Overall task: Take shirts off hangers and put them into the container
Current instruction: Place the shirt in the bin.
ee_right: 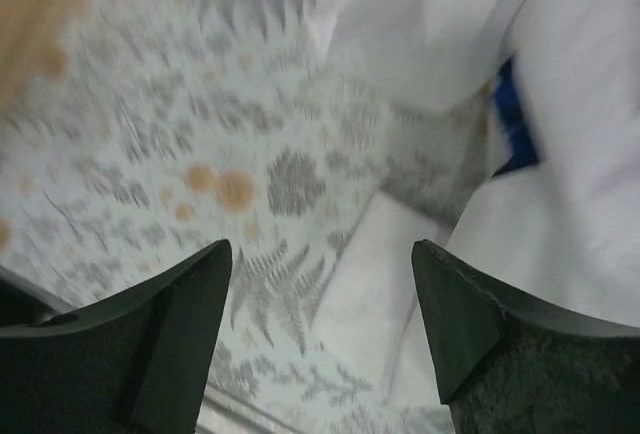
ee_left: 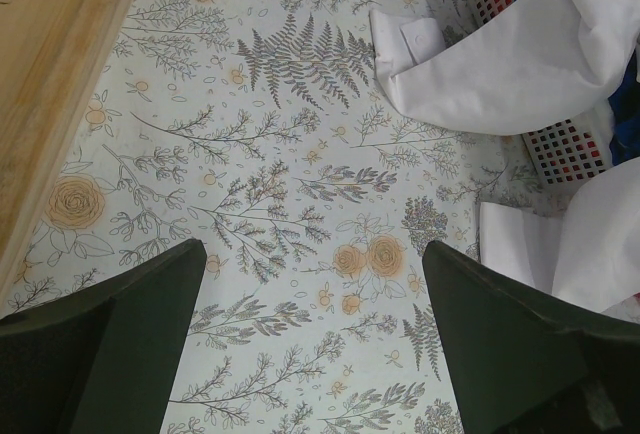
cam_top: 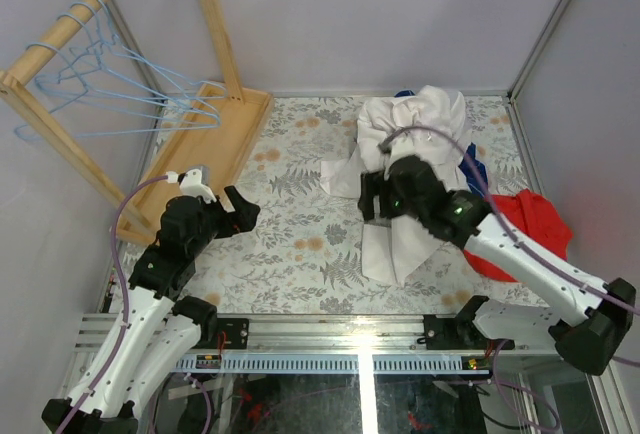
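Over at the wooden rack (cam_top: 215,14), the light-blue hangers (cam_top: 120,84) are bunched together on its slanted pole. The left gripper (ee_left: 310,254) hovers just beside the near corner of the rack's base board, with its jaws spread wide. Nothing sits between them but the floral tablecloth (cam_top: 300,214).

Well to the right of the rack lies the heap of white shirts (cam_top: 420,119). One shirt trails off it onto the cloth, and a cuffed sleeve (ee_left: 410,39) reaches back toward the rack. The heap sits on the white basket (ee_left: 565,149), whose grid wall peeks out from under the fabric in the left wrist view. A dark blue shirt (cam_top: 477,169) shows on the side of the heap away from the rack. Farther out on that side lies a plain red cloth (cam_top: 535,219).

The right gripper (ee_right: 322,249) is over the rack-facing edge of the heap. Its fingers (ee_right: 470,334) stand far apart and hold nothing, with white cloth and tablecloth blurred below them.
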